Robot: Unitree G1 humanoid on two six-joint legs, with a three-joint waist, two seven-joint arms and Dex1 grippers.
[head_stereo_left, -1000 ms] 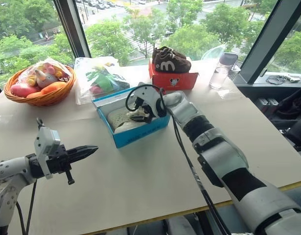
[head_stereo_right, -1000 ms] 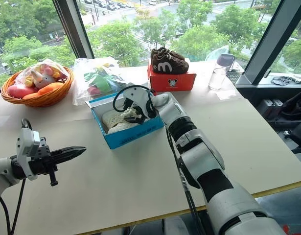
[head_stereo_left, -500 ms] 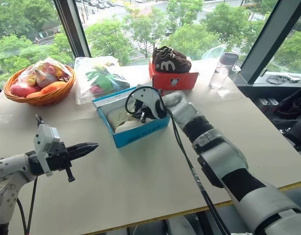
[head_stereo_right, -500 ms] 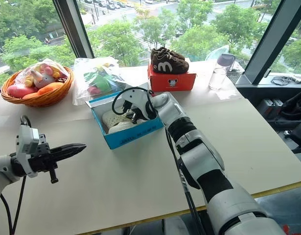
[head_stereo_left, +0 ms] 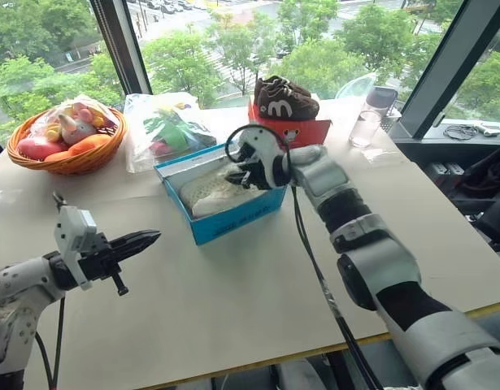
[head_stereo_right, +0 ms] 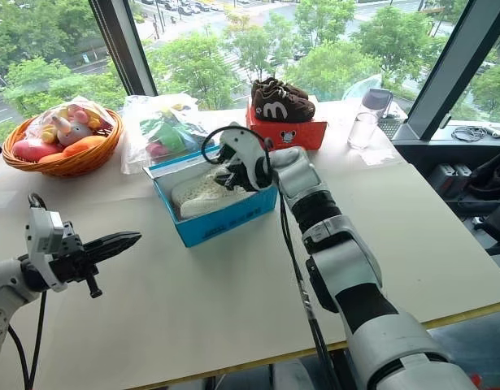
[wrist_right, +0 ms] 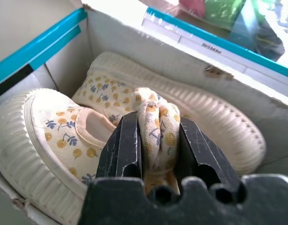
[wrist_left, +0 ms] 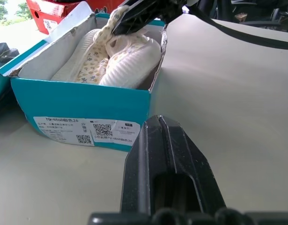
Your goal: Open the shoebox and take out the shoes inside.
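Between the two black fingers of my right hand [wrist_right: 158, 140] sits a folded strap of one of the shoes [wrist_right: 153, 119], pinched from both sides. I judge the strap a sensible hold: it is the one part that stands proud of the packed pair, so I can grip it without digging down between shoe and cardboard. The upper is soft, though, and a hold on a strap alone may let the shoe swing or slip as it comes clear.

The two cream shoes [head_stereo_right: 202, 193] lie side by side, sole walls ribbed, flowered lining showing, inside the shoebox [head_stereo_left: 233, 218]. The box stands open on the surface [head_stereo_left: 250, 301], its lid [head_stereo_left: 180, 160] lying back toward the windows, so the opening step looks done and the taking-out is what is in hand. The gripped shoe is not yet clear of the box walls; lifting it calls for a pull up and away from the box's near wall.

My left hand [head_stereo_left: 144, 239] is clenched on nothing, pointing level toward the box from well apart, over bare surface. There it keeps out of the right arm's way, yet is near enough to steady the box if it drags.

Farther out, a red-orange box [head_stereo_left: 292, 130] carries brown sneakers [head_stereo_left: 284, 97], with a plastic bag [head_stereo_left: 164, 130], a basket [head_stereo_left: 67, 162] and a bottle [head_stereo_left: 367, 118] toward the windows.
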